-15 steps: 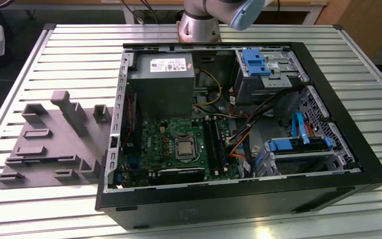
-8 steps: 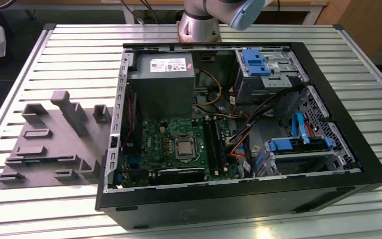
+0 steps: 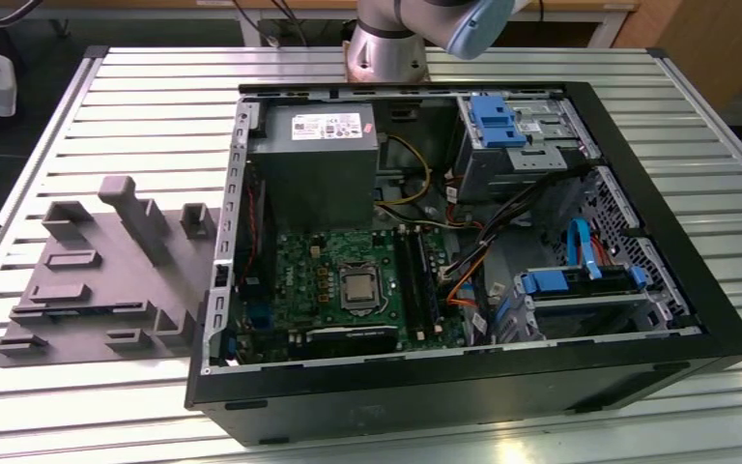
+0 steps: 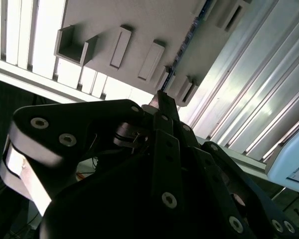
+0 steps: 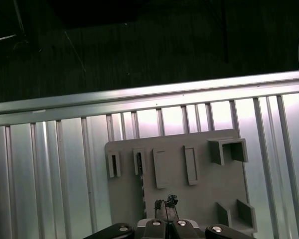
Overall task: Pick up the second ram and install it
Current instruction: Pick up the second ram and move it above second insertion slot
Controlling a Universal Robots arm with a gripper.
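Observation:
In both wrist views my gripper [image 4: 161, 97] [image 5: 165, 202] hangs high above the grey holder plate [image 5: 199, 199] [image 4: 139, 25]; its dark fingers lie together, shut, with nothing seen between them. A thin dark stick stands edge-on in the plate, seemingly the second ram [image 4: 185, 45] [image 5: 142, 191], just beside the fingertips' line in both wrist views. In the exterior view the holder plate [image 3: 81, 290] lies on the slatted table at the exterior view's left of the open computer case [image 3: 474, 387]. The green motherboard [image 3: 320, 266] with its long black slots [image 3: 419, 275] lies inside the case.
The arm's base [image 3: 386, 48] stands behind the case. Inside the case are a grey power supply [image 3: 313, 155], blue drive brackets [image 3: 564, 282] and loose cables [image 3: 474, 261]. Upright grey blocks [image 3: 139, 217] rise from the holder plate. The table's edge [image 5: 139, 97] runs beyond the plate.

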